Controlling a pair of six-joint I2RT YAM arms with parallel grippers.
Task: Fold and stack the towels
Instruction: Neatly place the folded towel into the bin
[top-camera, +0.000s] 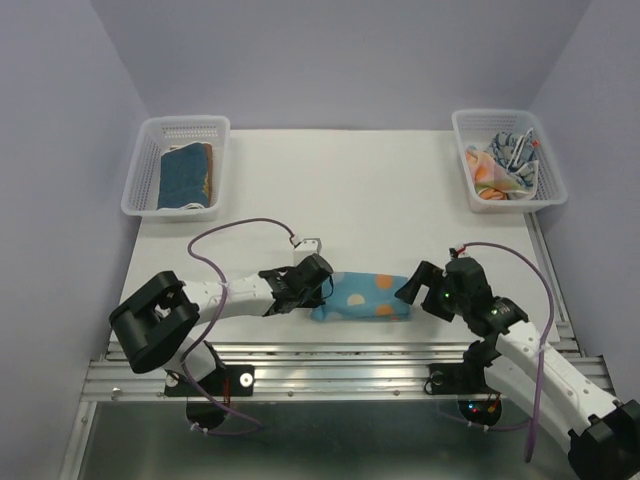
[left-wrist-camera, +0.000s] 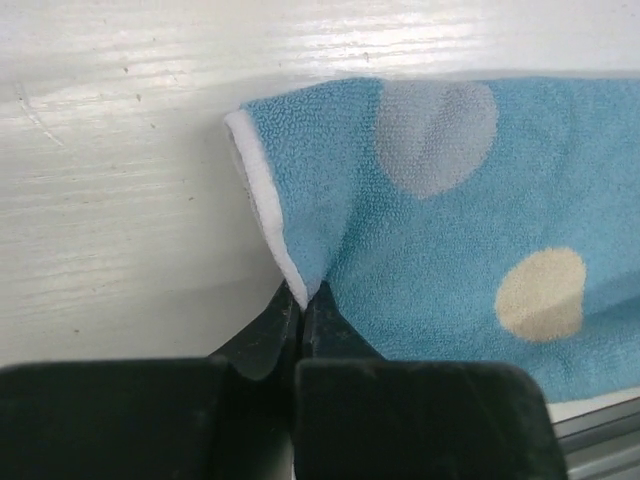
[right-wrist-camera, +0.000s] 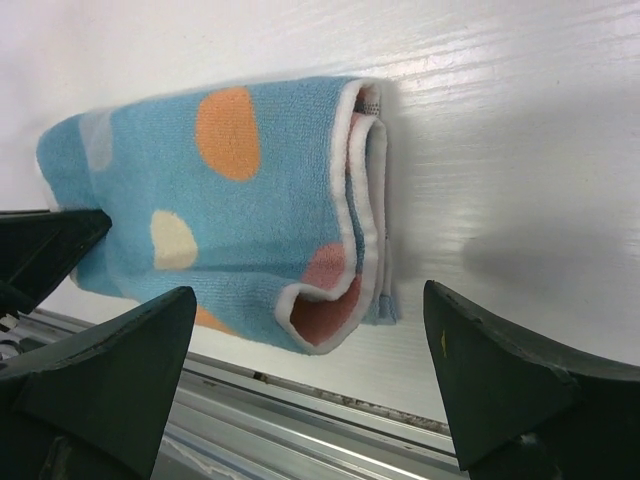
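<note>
Two grippers flank the folded blue polka-dot towel (top-camera: 362, 297) at lower centre, near the table (top-camera: 380, 190) edge. Left gripper (top-camera: 300, 287): fingers pinched on the towel's left corner. Right gripper (top-camera: 413, 287): fingers spread apart at its right end. Upper left: left basket (top-camera: 150, 150) holds folded towels (top-camera: 185, 175). Upper right: right basket (top-camera: 465, 135) holds crumpled towels (top-camera: 505, 165).

You have a blue polka-dot towel (top-camera: 362, 297) folded into a long band near the table's (top-camera: 350, 190) front edge, its white hem showing. A folded blue towel (top-camera: 180, 178) lies in the left basket (top-camera: 185, 122). Crumpled patterned towels (top-camera: 505, 165) sit in the right basket (top-camera: 495, 113).
</note>
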